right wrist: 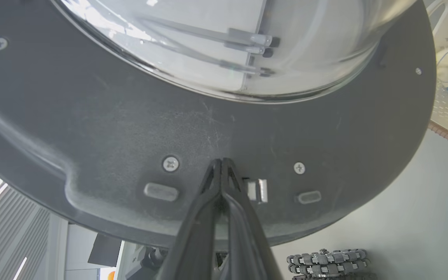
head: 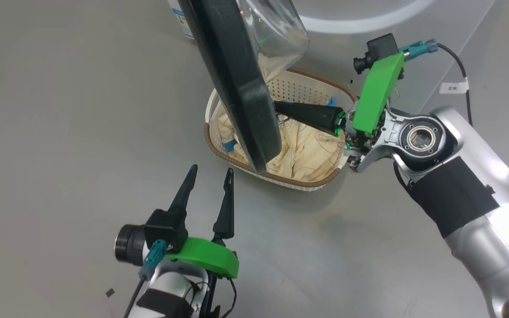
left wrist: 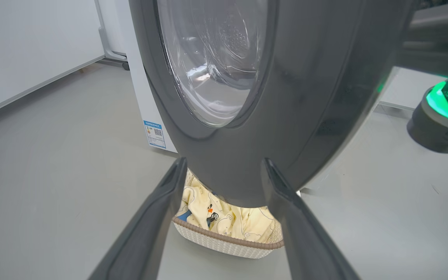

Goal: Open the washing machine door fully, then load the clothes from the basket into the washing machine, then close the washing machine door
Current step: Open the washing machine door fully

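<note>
The washing machine door point(head: 237, 79) stands edge-on, swung out over the basket point(head: 312, 79). The basket sits on the floor full of cream-yellow clothes point(head: 307, 150). My right gripper point(head: 276, 108) is shut and empty. Its tips point(right wrist: 222, 161) press on the door's dark inner rim point(right wrist: 91, 136), beside the metal latch point(right wrist: 257, 190). On the near side of the door my left gripper point(head: 210, 172) is open and holds nothing. In its wrist view the left gripper point(left wrist: 224, 163) faces the door's outer face point(left wrist: 305, 97). Below the door there, the clothes point(left wrist: 228, 221) and the basket point(left wrist: 224, 241) show. The white washing machine point(left wrist: 138, 77) stands behind.
Bare grey floor point(head: 60, 154) spreads to the left of and in front of the basket. A blue sticker point(left wrist: 154, 134) marks the machine's lower front. A white wall panel point(left wrist: 21, 46) runs along the far left. The robot base's wheels point(right wrist: 325, 260) show under the door.
</note>
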